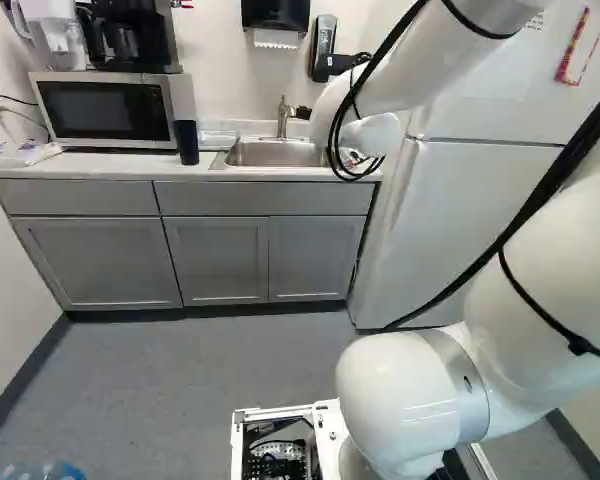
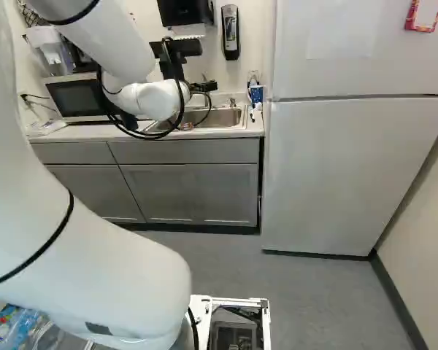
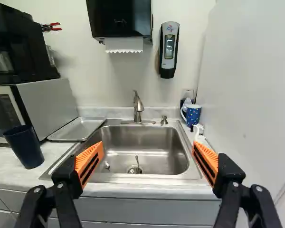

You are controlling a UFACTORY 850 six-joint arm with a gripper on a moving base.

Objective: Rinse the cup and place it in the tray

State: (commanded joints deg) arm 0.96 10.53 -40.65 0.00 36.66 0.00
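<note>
In the right base view my gripper point(image 2: 204, 86) is in front of the sink, its fingertips not discernible. The wrist view shows the gripper point(image 3: 148, 146) wide open, nothing between its orange pads, facing the steel sink point(image 3: 175, 178). A dark blue cup point(image 3: 26, 146) stands upright on the counter beside the microwave, apart from the fingers; the left base view shows this cup point(image 1: 186, 142) too. Behind it, between microwave and sink, lies a shallow metal tray point(image 3: 78, 129). The faucet point(image 3: 137, 107) rises at the sink's back edge.
A blue patterned mug point(image 3: 193, 114) and a white brush point(image 3: 198, 131) are beside the sink near the fridge point(image 2: 328, 175). The microwave point(image 1: 105, 110) carries a coffee maker point(image 3: 19, 47). A towel dispenser point(image 3: 119, 19) and a soap dispenser point(image 3: 168, 50) hang above the sink.
</note>
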